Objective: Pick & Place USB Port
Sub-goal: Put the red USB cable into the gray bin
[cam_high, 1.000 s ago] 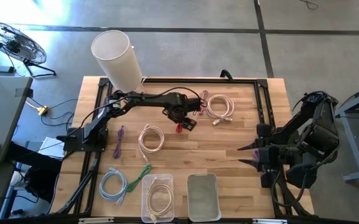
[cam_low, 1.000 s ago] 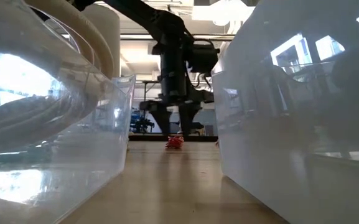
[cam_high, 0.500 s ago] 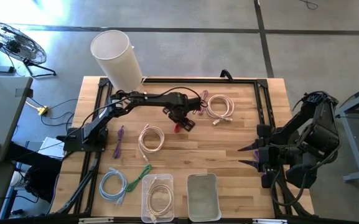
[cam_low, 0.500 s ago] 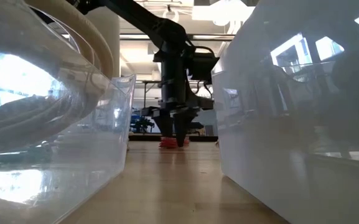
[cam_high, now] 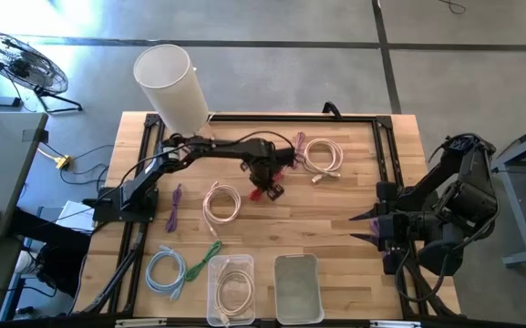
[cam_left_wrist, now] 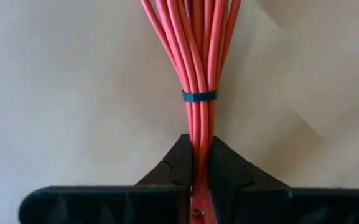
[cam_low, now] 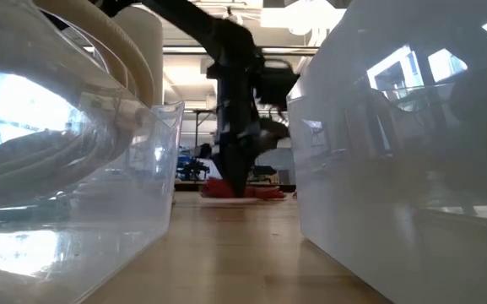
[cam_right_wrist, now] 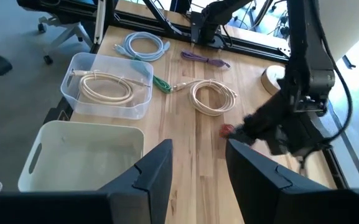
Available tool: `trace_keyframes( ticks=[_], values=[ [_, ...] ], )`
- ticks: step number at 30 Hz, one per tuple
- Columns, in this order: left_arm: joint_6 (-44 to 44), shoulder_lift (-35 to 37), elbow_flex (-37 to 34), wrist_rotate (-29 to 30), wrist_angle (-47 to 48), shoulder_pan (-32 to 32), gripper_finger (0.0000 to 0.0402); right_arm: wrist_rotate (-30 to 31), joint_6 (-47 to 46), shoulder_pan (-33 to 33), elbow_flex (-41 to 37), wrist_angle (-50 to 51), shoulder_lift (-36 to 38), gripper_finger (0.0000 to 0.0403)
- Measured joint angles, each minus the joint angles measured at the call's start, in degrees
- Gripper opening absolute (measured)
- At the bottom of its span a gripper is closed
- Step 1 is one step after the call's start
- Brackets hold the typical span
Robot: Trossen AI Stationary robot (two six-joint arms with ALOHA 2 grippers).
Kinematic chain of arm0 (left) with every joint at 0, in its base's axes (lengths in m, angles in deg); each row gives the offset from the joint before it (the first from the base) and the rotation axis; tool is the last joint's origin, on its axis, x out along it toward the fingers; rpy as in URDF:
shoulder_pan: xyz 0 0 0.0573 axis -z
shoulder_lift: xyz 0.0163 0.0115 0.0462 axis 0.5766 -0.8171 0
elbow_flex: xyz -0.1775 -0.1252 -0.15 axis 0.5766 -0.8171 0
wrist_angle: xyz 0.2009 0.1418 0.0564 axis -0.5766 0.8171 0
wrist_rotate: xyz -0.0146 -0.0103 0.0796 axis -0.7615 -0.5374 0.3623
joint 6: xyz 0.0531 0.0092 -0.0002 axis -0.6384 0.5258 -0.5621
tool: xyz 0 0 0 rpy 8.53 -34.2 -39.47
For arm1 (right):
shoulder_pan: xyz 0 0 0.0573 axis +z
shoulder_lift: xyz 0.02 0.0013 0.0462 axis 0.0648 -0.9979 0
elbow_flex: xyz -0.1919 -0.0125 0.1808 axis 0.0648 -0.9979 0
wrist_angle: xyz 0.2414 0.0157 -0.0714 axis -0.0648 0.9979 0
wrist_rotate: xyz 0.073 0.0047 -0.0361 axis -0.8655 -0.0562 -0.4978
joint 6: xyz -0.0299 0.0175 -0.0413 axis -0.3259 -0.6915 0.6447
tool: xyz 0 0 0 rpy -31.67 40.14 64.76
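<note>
A red cable bundle (cam_left_wrist: 198, 62), bound by a dark tie (cam_left_wrist: 199, 96), lies on the wooden table (cam_high: 335, 205) at its middle far part (cam_high: 263, 192). My left gripper (cam_high: 265, 185) stands over it, shut on it; the low view shows the fingers (cam_low: 236, 173) coming down onto the red cable (cam_low: 256, 192). My right gripper (cam_high: 361, 228) waits at the table's right side, open and holding nothing (cam_right_wrist: 198, 155). My left gripper pinches the red bundle between its two fingers just short of the dark tie (cam_left_wrist: 198, 138), where the strands run together. The fingers come from above, pointing down. The strands fan out beyond the tie and rest on the table.
Coiled cables lie around: white (cam_high: 221, 202), pale (cam_high: 322, 157), purple (cam_high: 175, 207), green (cam_high: 206, 253), blue (cam_high: 167, 271). At the near edge stand a clear bin with a white cable (cam_high: 231, 290) and an empty bin (cam_high: 297, 287). A white cylinder (cam_high: 171, 87) stands far left.
My left gripper has gone down onto the red cable bundle and shut on it; its fingers stood wide apart above the bundle a second ago. The bundle stays on the table.
</note>
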Motion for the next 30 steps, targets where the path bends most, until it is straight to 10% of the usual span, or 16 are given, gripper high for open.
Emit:
trace_keyframes(
  ticks=[13, 21, 30],
  values=[
    [-1.48, 24.32, 0.15, 4.13, -7.49, 8.08, 0.0023, 2.13, 1.53, 0.00, 0.00, 1.30, 0.02, 0.0140],
    [-12.36, 41.25, 0.39, 18.23, -26.02, 17.39, 0.0022, -3.04, 4.52, -4.00, -0.02, -0.48, 0.07, 0.0140],
    [-27.28, 44.64, 0.33, 30.58, -31.93, 29.85, 0.0022, -7.65, 17.51, -10.65, -0.02, -20.75, 0.00, 0.0196]
  ],
)
